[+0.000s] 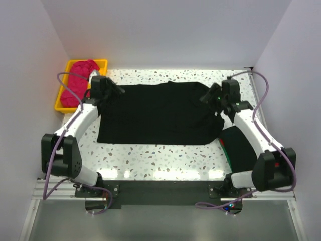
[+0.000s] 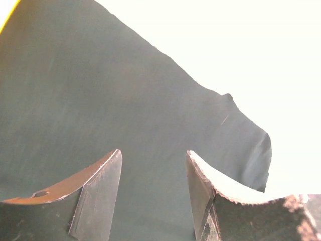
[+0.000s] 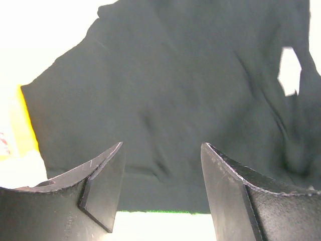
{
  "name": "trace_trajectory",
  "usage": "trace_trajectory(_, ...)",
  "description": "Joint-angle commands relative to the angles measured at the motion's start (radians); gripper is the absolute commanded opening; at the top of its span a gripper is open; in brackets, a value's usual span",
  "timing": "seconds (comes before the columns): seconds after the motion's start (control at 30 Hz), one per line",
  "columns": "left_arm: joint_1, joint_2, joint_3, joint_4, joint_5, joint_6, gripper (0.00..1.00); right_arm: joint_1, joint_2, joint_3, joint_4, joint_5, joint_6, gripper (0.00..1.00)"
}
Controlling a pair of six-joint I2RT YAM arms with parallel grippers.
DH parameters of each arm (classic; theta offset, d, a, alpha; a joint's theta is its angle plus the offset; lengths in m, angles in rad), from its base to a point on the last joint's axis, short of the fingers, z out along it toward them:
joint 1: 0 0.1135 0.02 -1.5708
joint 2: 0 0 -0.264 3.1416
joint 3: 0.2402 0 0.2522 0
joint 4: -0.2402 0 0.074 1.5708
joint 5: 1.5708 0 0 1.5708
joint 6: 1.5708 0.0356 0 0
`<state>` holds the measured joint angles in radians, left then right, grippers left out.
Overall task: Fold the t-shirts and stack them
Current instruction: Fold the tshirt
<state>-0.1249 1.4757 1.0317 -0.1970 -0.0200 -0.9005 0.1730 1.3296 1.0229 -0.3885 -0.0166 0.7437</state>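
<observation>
Left gripper (image 2: 153,165): open, with nothing between the jaws; it hangs over the far left corner of the black t-shirt (image 1: 155,113).
Right gripper (image 3: 161,146): also open and empty, over the right part of the same shirt, near the sleeve.
Black t-shirt: it lies spread on the middle of the speckled table (image 1: 160,158), mostly flat, with some wrinkles and a bunched part at the right side.
Done so far: a dark pile (image 1: 239,148) with a red edge lies on the table beside the right arm; I judge these are shirts already folded and stacked.
Left to do: the black t-shirt shows no finished fold, and the magenta t-shirt (image 1: 80,75) waits crumpled in the yellow tray (image 1: 60,98) at the far left. So I think about the middle of the task.
Only the top view shows: the tray, the magenta shirt, the pile and both arms together.
Only the wrist views show: the gap between each pair of fingers, and in the right view the creases and a bright opening in the cloth.
</observation>
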Motion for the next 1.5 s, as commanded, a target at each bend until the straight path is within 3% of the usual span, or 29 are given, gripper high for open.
trace_trajectory(0.0, 0.008, 0.127, 0.161, -0.044, -0.106, 0.060, 0.59, -0.007, 0.170, 0.211, 0.072, 0.014, -0.099, 0.65)
trace_trajectory(0.13, 0.022, 0.254, 0.321, -0.151, -0.063, 0.091, 0.57, -0.035, 0.353, 0.428, -0.036, -0.061, -0.136, 0.63)
trace_trajectory(0.2, 0.019, 0.224, 0.288, -0.127, -0.048, 0.098, 0.57, -0.033, 0.350, 0.431, -0.069, -0.049, -0.139, 0.63)
trace_trajectory(0.3, 0.024, 0.094, 0.122, -0.087, -0.023, 0.048, 0.57, -0.029, 0.264, 0.265, -0.069, -0.028, -0.084, 0.63)
trace_trajectory(0.47, 0.028, -0.176, -0.175, -0.100, -0.055, -0.003, 0.61, -0.017, -0.064, -0.082, -0.064, -0.031, -0.011, 0.63)
trace_trajectory(0.63, 0.034, -0.356, -0.408, -0.171, -0.109, -0.052, 0.61, -0.015, -0.272, -0.253, -0.159, -0.019, 0.028, 0.63)
trace_trajectory(0.83, 0.059, -0.474, -0.550, -0.202, -0.147, -0.086, 0.61, -0.006, -0.417, -0.432, -0.155, -0.046, 0.117, 0.59)
trace_trajectory(1.13, 0.175, -0.499, -0.602, -0.156, -0.120, -0.025, 0.61, -0.003, -0.346, -0.483, -0.104, 0.039, 0.123, 0.57)
trace_trajectory(1.47, 0.211, -0.470, -0.621, -0.131, -0.144, -0.011, 0.61, -0.004, -0.204, -0.481, -0.012, 0.178, 0.151, 0.56)
